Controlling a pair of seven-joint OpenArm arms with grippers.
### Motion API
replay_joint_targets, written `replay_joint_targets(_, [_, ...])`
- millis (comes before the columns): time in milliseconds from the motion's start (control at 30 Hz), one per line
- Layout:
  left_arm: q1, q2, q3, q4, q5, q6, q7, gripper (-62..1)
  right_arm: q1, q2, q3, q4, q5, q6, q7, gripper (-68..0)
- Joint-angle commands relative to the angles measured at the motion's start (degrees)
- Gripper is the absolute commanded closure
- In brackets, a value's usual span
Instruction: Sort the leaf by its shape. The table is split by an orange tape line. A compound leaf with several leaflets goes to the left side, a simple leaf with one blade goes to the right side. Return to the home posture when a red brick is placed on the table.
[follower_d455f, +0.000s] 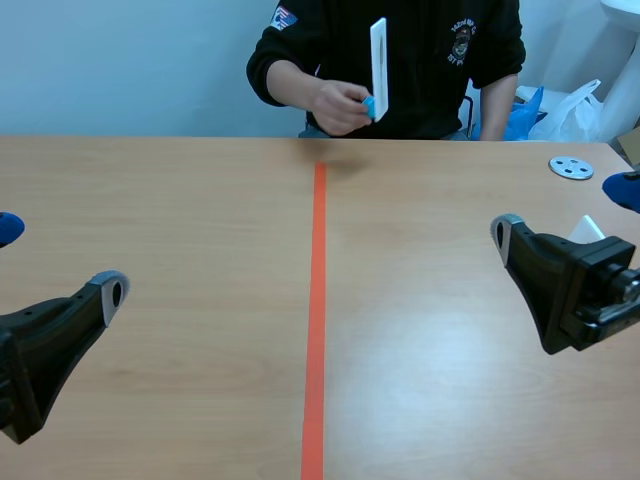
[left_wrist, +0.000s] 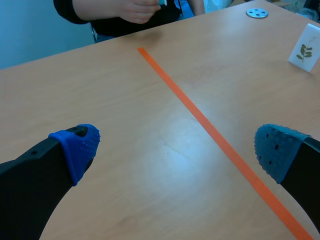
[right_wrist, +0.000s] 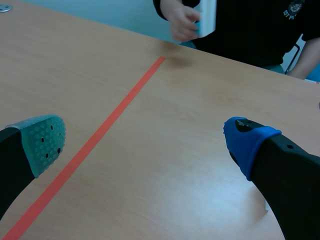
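A person's hand (follower_d455f: 340, 105) holds a white card (follower_d455f: 378, 60) on a blue stand above the far end of the orange tape line (follower_d455f: 317, 300); it is edge-on, so its leaf picture is hidden. The card (right_wrist: 206, 15) shows far ahead in the right wrist view too. Another white card (left_wrist: 304, 48), with a sprig of several leaflets, stands right of the tape, partly behind my right gripper (follower_d455f: 563, 210) as the card (follower_d455f: 588, 230). My left gripper (follower_d455f: 58, 260) hovers low at the near left. Both are open and hold nothing, seen as the left gripper (left_wrist: 175, 150) and right gripper (right_wrist: 145, 142).
A small metal disc (follower_d455f: 571, 167) lies at the far right of the table, also visible as the disc (left_wrist: 257, 13). The person sits across the far edge. Plastic bags (follower_d455f: 560, 110) lie behind the table at the right.
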Motion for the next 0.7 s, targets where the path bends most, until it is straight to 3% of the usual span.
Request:
replay_joint_targets(0, [-0.2,0.1,-0.2,0.5,-0.6,-0.2,-1.2,-62.3,0.5,1.1,0.4,0.1,0.4,0.1,0.8,-67.9])
replay_joint_targets(667, [-0.2,0.1,-0.2,0.5,-0.6,-0.1,-1.6,-62.3,0.5,1.1,0.4,0.1,0.4,0.4,0.4,-67.9])
